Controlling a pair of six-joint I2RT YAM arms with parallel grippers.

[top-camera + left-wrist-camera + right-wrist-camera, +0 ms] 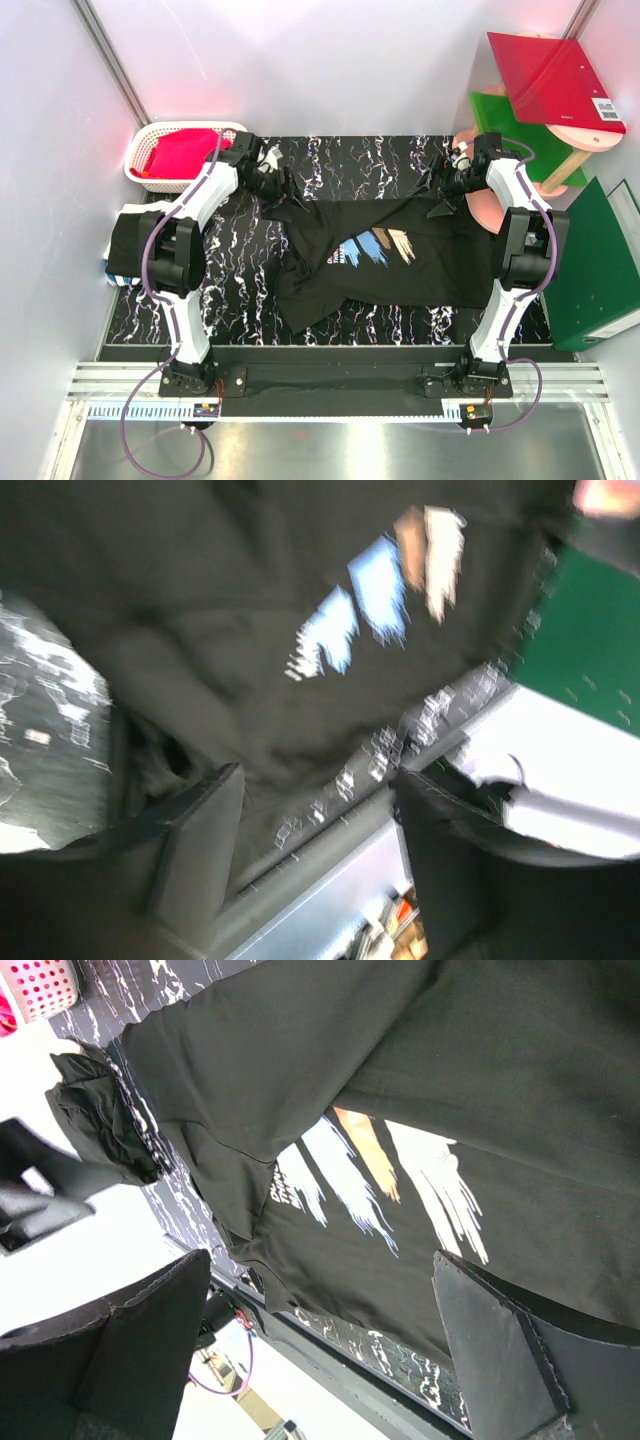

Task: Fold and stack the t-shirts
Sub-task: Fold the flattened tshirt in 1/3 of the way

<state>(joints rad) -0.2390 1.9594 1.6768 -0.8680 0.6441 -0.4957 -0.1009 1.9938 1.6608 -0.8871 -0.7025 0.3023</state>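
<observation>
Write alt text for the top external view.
A black t-shirt with blue, orange and pale brush strokes lies rumpled on a marbled table, between the left arm and right arm. A white basket of pink cloth sits far left.

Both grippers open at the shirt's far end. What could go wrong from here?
1. The t-shirt lies skewed, with a flap folded over beside the print. Folding it now would likely trap creases.
2. The sleeve by the left gripper is bunched, so a pinch there may catch several layers.

Black t-shirt (392, 268) lies rumpled, brush-stroke print facing up.
</observation>
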